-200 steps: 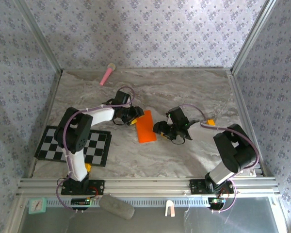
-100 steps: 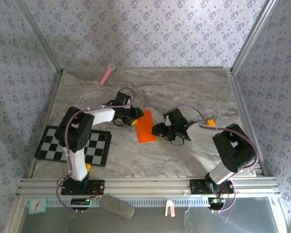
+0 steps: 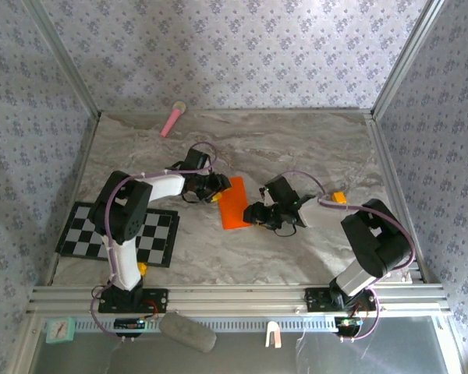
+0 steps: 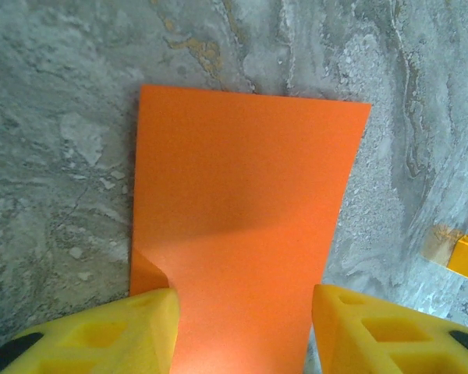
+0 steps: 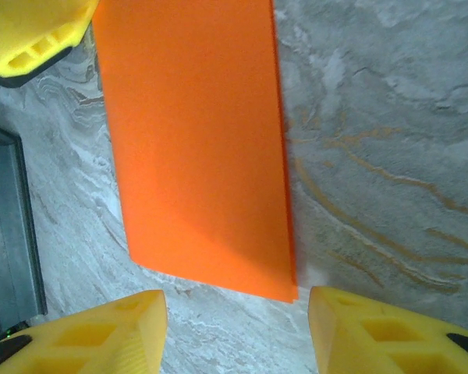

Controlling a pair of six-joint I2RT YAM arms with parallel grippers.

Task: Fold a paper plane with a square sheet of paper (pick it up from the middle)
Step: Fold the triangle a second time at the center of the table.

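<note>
- Square sheet of paper: an orange rectangle lying flat mid-tabletop, between the two arms
- Left pincer: low, half open, fingers straddling the sheet's end, nothing clamped
- Right pincer: low, half open, empty, just short of the opposite end

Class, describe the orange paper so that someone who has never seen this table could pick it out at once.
Start at the grey marbled table and look near its middle, between the left gripper and the right gripper. There lies a plain rectangle of bright orange paper. Nothing else matches it: the checkered mat is black and white, and the pink stick lies at the far edge.
</note>
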